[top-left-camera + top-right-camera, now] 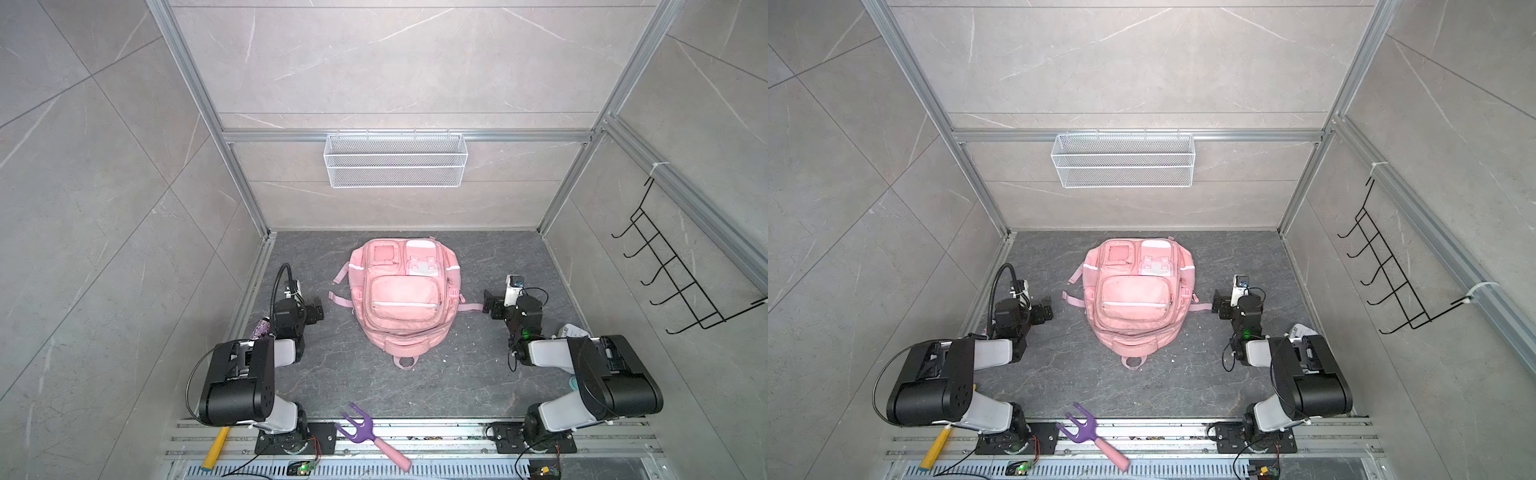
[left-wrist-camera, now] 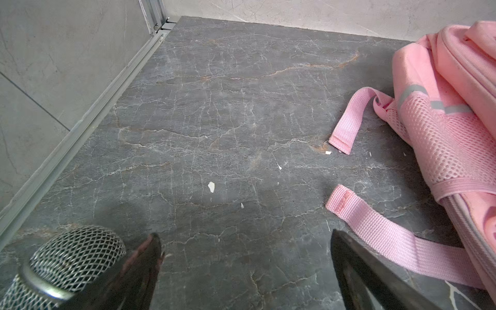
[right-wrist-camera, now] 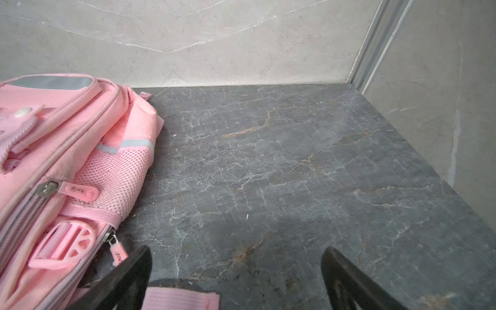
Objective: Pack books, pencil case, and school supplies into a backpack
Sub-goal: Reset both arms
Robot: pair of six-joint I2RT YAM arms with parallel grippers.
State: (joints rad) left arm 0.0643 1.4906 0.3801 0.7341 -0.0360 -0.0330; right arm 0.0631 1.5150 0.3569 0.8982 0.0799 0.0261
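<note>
Backpack: the backpack (image 1: 401,299) lies flat in the middle of the surface (image 1: 415,386), front pockets up and top loop toward the arm bases. I judge it is laid that way so both arms reach it evenly.
Zips: the zip pulls (image 3: 77,192) I can see on its side sit at the end of their tracks, and from above every pocket looks shut.
Left hand: the left hand (image 2: 245,241) hovers just beside the backpack's left flank with its fingers spread wide and nothing between them.
Right hand: the right hand (image 3: 236,255) mirrors it just beside the right flank, also fully spread and empty. A loose strap (image 3: 182,298) lies under it, not gripped.
Books, pencil case, school supplies: none show in any view. I cannot tell whether they are inside the backpack or off camera.
Straps: the pink ends (image 2: 389,230) trail slack onto the surface on both sides, so they could snag a finger on approach.
Surface: a dark grey veined slab, matte, flecked with small white chips near the backpack.
Clutter: a purple fork (image 1: 365,432) with a pink handle and a yellow-handled tool (image 1: 216,446) rest on the rails well in front of the backpack's loop. A mesh-headed microphone (image 2: 72,257) sits by my left hand.
Room: pale grey stone-look walls in aluminium framing. There is a white wire basket (image 1: 395,160) on the wall beyond the backpack and a black hook rack (image 1: 681,266) on the wall to its right.
</note>
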